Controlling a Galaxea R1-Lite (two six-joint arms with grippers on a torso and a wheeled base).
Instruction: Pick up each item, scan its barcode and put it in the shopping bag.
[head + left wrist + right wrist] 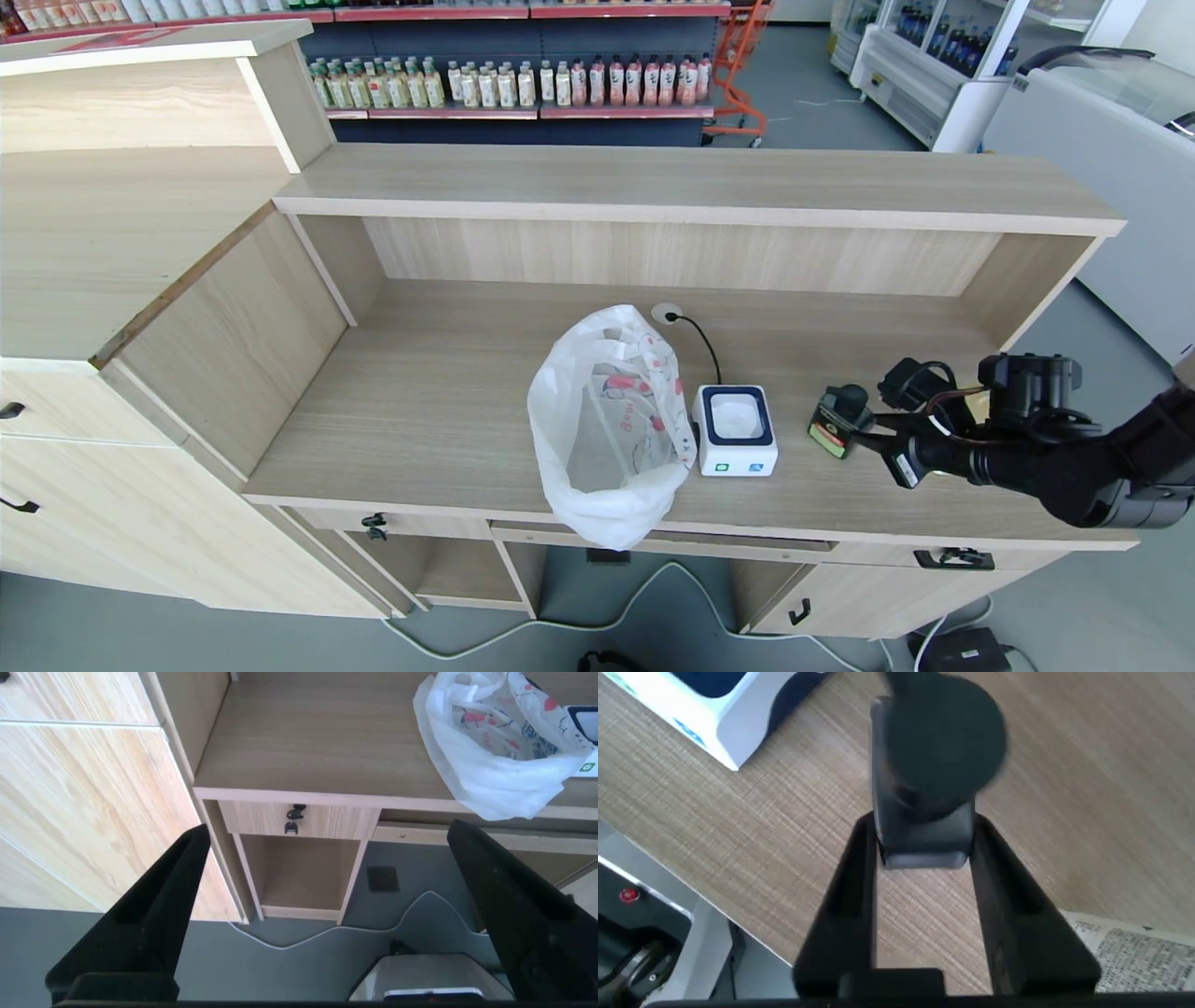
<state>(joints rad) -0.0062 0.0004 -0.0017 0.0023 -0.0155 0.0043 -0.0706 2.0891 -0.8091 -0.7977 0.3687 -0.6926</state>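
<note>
My right gripper is shut on a small dark bottle with a black cap and a coloured label, held tilted just over the counter to the right of the scanner. In the right wrist view its black fingers clamp the bottle's body below the round cap, and the scanner lies a short way off. The white shopping bag stands open left of the scanner, sagging over the counter's front edge. My left gripper is open, held high in front of the counter, left of the bag.
A black cable runs from the scanner to a hole at the counter's back. A printed pack lies on the counter near my right gripper. A raised shelf spans the back. Drawers and a cabinet lie below and to the left.
</note>
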